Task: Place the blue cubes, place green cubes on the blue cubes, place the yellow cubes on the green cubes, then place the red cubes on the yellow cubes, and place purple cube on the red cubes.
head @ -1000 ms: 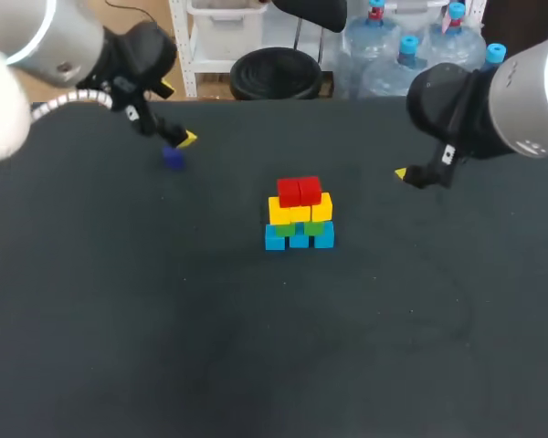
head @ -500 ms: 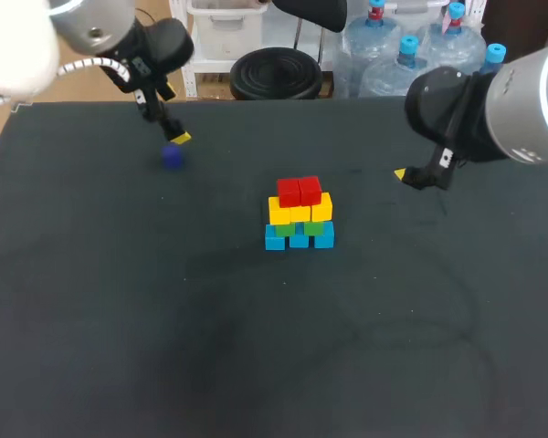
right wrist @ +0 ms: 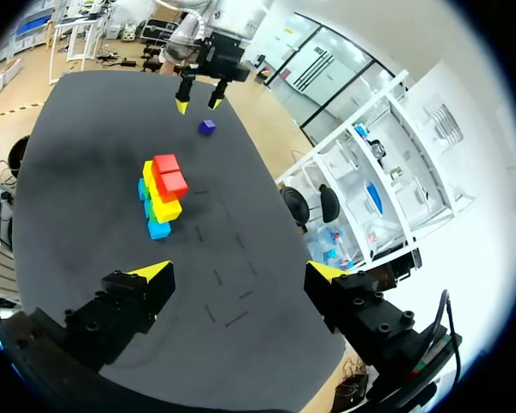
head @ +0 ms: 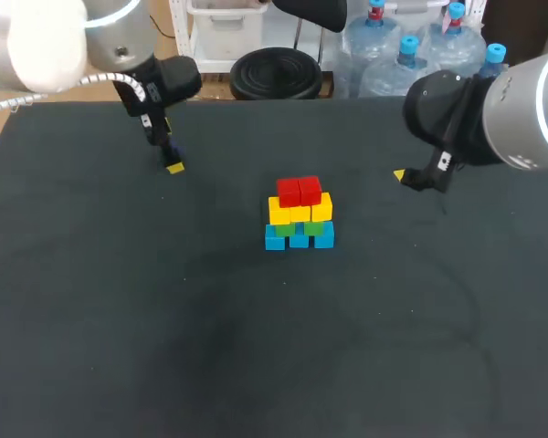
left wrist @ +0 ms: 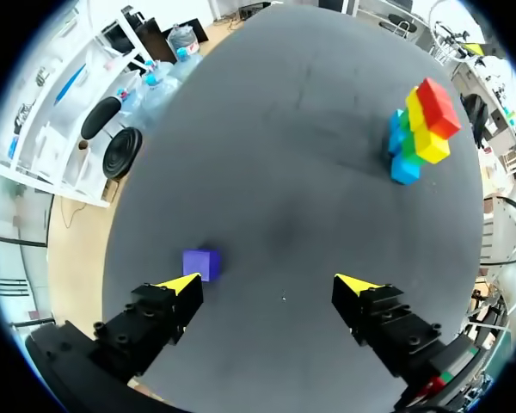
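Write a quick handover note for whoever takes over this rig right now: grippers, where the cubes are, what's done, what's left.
Left gripper: open, empty; the purple cube lies just ahead of one fingertip, not between the fingers.
Right gripper: open, empty, away from all cubes.
Done: blue cubes, green cubes, yellow cubes and red cubes are stacked in that order.
Left to do: grasp the purple cube and set it on the red cubes.

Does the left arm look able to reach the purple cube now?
Probably yes: the open left gripper hangs close by the purple cube, nothing between them, though the cube lies off-centre.
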`<move>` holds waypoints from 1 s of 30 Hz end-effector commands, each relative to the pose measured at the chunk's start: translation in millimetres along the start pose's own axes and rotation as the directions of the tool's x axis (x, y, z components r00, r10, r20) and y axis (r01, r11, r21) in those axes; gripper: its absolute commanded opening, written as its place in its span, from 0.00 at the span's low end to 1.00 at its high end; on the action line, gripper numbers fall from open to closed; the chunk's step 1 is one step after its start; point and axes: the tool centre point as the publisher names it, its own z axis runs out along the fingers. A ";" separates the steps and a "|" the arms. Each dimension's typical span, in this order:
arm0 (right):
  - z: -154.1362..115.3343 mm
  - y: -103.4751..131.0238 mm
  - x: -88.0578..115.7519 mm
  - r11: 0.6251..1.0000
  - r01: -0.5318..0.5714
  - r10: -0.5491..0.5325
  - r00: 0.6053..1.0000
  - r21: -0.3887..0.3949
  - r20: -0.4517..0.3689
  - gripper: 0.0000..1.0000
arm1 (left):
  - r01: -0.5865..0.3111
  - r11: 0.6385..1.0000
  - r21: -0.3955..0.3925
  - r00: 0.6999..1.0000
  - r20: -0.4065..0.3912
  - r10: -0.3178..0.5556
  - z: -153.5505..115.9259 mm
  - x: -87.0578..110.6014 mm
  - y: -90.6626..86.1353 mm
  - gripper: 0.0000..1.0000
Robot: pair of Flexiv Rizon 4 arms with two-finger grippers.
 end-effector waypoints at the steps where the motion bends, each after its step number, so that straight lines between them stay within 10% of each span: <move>1: 0.0 2.6 2.0 1.000 -0.002 0.002 1.000 0.025 0.008 1.00 | 0.004 1.000 0.018 1.000 -0.021 -0.004 13.2 -3.8 10.2 1.00; 30: 0.0 2.6 2.0 1.000 -0.002 0.002 1.000 0.025 0.008 1.00 | -0.008 1.000 0.006 0.998 -0.059 0.008 44.9 0.8 54.8 1.00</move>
